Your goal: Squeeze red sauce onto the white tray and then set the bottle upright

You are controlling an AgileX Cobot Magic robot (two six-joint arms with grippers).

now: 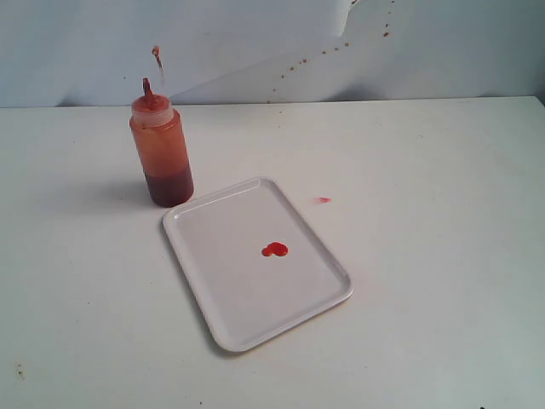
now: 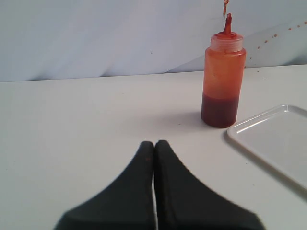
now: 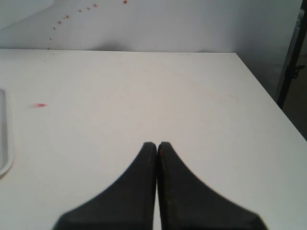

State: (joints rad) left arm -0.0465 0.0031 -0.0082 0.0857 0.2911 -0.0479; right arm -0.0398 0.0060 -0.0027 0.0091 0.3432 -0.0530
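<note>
Looks basically done. Got a glossy red sauce double blob (image 1: 273, 250) mid-frame on the flat white rectangular plastic tray (image 1: 221, 324). Spotted the tall translucent orange-red squeeze bottle (image 1: 160, 153) upper left, long axis vertical, just beside the tray's corner on the tabletop (image 1: 426, 170). Facing it with the left tool (image 2: 154, 143), clenched on nothing, so probably nearer. Ditto the right tool (image 3: 157, 143), clenched and empty, no bottle in its view.
</note>
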